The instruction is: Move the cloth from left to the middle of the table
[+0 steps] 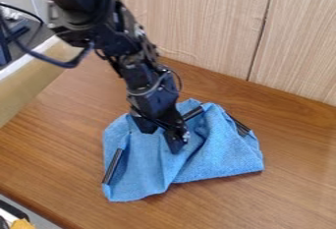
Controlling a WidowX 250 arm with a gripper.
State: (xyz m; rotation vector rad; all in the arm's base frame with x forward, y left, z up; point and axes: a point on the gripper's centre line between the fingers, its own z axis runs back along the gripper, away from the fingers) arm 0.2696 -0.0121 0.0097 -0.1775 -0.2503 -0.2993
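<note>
The black gripper (161, 141) is over the left-centre part of the blue cloth (216, 157), pointing down at it. Its two fingers stand apart, with blue fabric visible between them, so it is open. The cloth lies crumpled around the middle of the table, with folds rising to the right of the fingers. Dark bar-like pieces show on it: one along the left edge (113, 165), one just right of the gripper (193, 113) and one at the upper right (238, 124). Whether the fingertips touch the fabric I cannot tell.
The brown wooden table (298, 193) extends around the cloth. A light wood-panelled wall (203, 21) stands behind it, and a pale raised edge (39, 78) runs along the upper left. At the lower left corner lies a yellow-orange item (22, 224).
</note>
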